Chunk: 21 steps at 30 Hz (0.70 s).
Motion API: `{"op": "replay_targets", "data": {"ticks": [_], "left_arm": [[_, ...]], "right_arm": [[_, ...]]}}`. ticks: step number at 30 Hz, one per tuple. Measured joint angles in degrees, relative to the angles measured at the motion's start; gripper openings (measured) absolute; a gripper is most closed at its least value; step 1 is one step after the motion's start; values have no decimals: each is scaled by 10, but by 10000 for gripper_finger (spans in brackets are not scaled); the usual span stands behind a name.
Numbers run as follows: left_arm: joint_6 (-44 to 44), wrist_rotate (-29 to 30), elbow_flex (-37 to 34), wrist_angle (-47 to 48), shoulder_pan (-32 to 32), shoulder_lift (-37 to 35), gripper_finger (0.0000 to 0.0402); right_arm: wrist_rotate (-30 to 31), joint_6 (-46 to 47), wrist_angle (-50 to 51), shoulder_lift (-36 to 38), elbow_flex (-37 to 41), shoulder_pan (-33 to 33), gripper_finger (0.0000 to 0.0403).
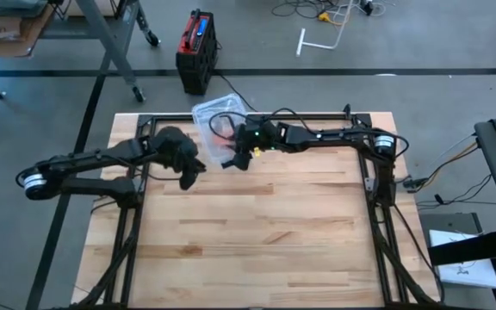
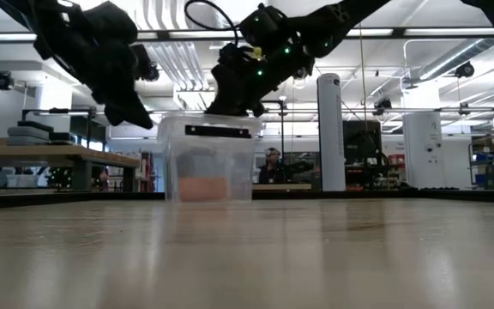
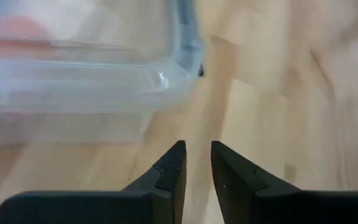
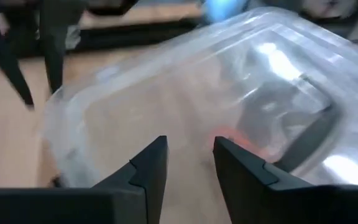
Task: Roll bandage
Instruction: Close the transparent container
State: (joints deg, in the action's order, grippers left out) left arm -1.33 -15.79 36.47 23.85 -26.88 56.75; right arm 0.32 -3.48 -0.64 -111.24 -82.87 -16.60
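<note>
Container (image 2: 207,167) of clear plastic, orange bandage (image 2: 202,188) inside, was approached; both pincers, left (image 3: 197,165) and right (image 4: 189,163), narrowly parted, empty. Opening judged next.

The work surface is a light wooden table (image 1: 257,224) of butcher-block planks, edged by a black metal frame (image 1: 375,198). It stands on a grey concrete floor (image 1: 455,52). On the floor beyond the table sit a black-and-red case (image 1: 195,50) and a white T-shaped part (image 1: 313,41). In the low view, white ceiling ducts (image 2: 174,51), a white column (image 2: 330,133) and a workbench (image 2: 50,159) occupy the room behind, under bright overhead lighting.
</note>
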Motion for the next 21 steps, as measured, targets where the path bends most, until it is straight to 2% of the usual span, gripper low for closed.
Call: {"op": "replay_targets", "data": {"ticks": [7,14,16,18,21], "left_arm": [[21,60,38,31,74,-44,57],[81,192,52,-96,70,-57,47],[94,220,51,-114,61,-43,44],[99,223,51,-115,56,-25,40],[99,185,51,-118,56,7,36]], "right_arm": [[-88,-50,150,34,-3,28,117],[-252,-122,304,81,-1,58,126],[-251,-136,347,100,0,70,125],[-236,-136,382,121,2,80,120],[-192,-129,394,156,10,104,113]]}}
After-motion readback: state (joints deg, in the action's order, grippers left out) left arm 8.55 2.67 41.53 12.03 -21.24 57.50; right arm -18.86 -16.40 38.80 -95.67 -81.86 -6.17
